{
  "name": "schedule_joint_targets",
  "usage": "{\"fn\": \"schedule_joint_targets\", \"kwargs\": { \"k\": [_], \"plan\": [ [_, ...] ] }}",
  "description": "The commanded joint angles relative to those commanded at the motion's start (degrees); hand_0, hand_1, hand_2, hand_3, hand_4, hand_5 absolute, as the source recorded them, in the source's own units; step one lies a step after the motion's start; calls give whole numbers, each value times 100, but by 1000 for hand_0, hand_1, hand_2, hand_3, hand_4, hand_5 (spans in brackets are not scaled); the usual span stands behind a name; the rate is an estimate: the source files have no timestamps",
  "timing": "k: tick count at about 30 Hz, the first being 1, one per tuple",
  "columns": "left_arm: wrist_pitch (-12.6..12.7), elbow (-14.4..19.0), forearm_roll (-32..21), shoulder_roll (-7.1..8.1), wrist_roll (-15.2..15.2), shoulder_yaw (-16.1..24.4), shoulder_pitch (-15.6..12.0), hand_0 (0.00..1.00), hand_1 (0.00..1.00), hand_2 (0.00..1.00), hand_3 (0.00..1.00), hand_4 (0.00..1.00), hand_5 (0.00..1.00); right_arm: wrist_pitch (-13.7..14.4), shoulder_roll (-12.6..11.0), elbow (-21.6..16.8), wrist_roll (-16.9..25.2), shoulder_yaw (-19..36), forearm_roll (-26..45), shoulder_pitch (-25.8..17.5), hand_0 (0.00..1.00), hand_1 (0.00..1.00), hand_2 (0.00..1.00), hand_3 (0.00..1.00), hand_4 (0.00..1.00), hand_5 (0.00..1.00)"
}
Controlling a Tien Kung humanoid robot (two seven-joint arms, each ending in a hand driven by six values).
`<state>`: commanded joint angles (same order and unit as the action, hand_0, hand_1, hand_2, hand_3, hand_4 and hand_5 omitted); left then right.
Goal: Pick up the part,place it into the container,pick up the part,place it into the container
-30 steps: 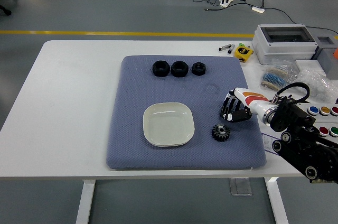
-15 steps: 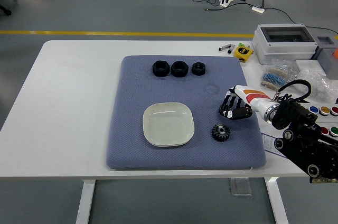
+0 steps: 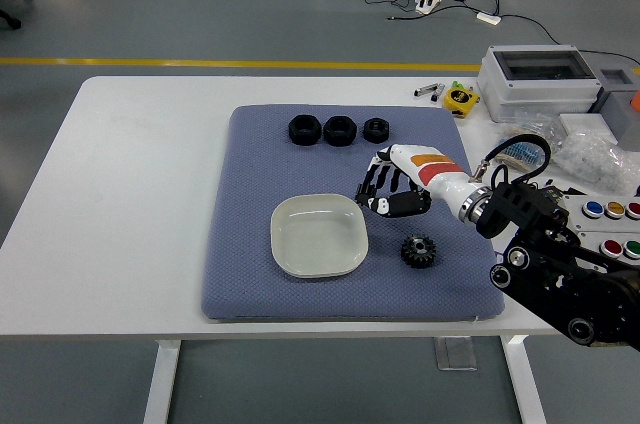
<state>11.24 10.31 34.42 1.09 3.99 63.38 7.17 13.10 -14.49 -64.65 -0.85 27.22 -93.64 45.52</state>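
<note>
Head view: gear [image 3: 420, 250] beside dish [image 3: 319, 235], nuts [image 3: 339, 130] beyond.

grey floor [image 3: 150, 4] with yellow line [image 3: 200, 63] behind.

Head view: taken from high on the robot's side, facing forward and down.
Coverage: most of the white table [image 3: 140, 194] was framed, near edge at bottom, floor beyond.
Shared views: only one was supplied.
</note>
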Motion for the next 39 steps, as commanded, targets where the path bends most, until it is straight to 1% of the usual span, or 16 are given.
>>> {"fn": "schedule_joint_targets", "kwargs": {
  "k": [2,3,4,6,8,9,14,15,20,21,24,28,32,33,38,39],
  "plan": [
    [1,0,12,1,3,13,-1,710,620,642,567,620,704,66,62,-67,12,-170,51,83,184,376,462,477,664,275],
    [1,0,20,3,5,18,-1,710,620,642,567,620,704,73,107,-83,-7,-273,73,125,252,414,484,491,646,236],
    [1,0,26,4,7,22,-1,710,620,642,567,620,704,62,137,-87,-36,-339,76,150,252,414,484,491,646,236],
    [3,0,40,6,9,34,1,710,620,642,567,620,704,-111,241,-47,-247,-521,-24,219,252,414,484,491,646,236],
    [5,0,44,9,10,41,2,710,620,642,567,620,704,-178,314,44,-304,-651,-83,262,252,414,484,491,646,236],
    [6,0,54,11,12,48,4,710,618,641,567,619,703,-154,354,124,-283,-714,-120,279,451,594,718,747,849,304],
    [3,0,84,27,19,52,20,710,618,641,567,619,703,82,427,379,-102,-772,-145,279,451,594,718,747,849,304],
    [5,0,90,27,19,59,20,710,617,641,567,619,703,130,422,391,-60,-746,-127,274,636,698,859,914,897,307],
    [7,0,134,33,32,85,7,710,617,641,567,619,703,350,402,367,146,-621,-64,271,636,698,859,914,897,307],
    [7,0,171,32,40,105,-1,710,617,640,567,620,703,477,400,363,222,-583,-33,256,660,712,897,953,866,296],
    [9,0,208,29,50,127,-18,710,617,640,567,620,703,639,367,325,290,-482,-1,204,660,712,897,953,866,296],
    [12,0,252,29,51,167,-36,710,616,641,567,620,703,567,121,133,266,-278,-53,95,654,707,885,932,847,294],
    [15,0,241,31,37,183,-53,710,616,641,567,620,703,707,-254,-109,472,-226,-91,-9,654,707,885,932,847,294],
    [16,0,246,30,36,185,-55,710,616,642,567,620,703,710,-375,-224,505,-230,-118,-44,645,693,860,907,869,316],
    [12,0,271,33,37,178,-57,710,616,642,567,620,703,536,-847,-753,434,-303,-246,-133,645,693,860,907,869,316],
    [12,0,276,33,37,176,-55,709,615,640,567,620,703,485,-923,-842,407,-320,-258,-137,747,734,849,853,890,302]
  ]
}}
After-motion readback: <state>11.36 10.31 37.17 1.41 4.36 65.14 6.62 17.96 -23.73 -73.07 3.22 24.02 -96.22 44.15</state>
